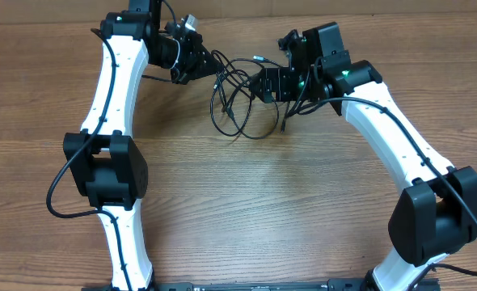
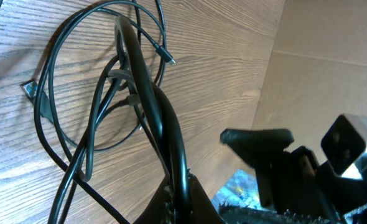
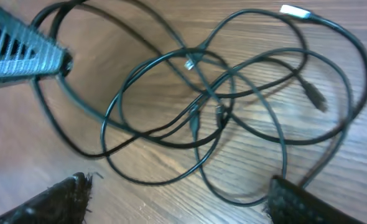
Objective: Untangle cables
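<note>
Wood-grain table point(image 1: 263, 202) carries the tangled black cables point(image 1: 238, 105) in loose loops between the 2 grippers. The left gripper point(image 1: 188, 69) is clamped on a strand of them; the right gripper point(image 3: 177, 198) hovers over the loops, jaws wide apart.

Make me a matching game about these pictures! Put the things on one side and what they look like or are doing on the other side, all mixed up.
Things:
1. left gripper
2. right gripper
3. cables
4. table

Descriptions:
A. brown wood
B. open, fingers wide apart
C. black, lying in tangled loops
D. shut, pinching some of the cables

Right pairs: 1-D, 2-B, 3-C, 4-A.
</note>
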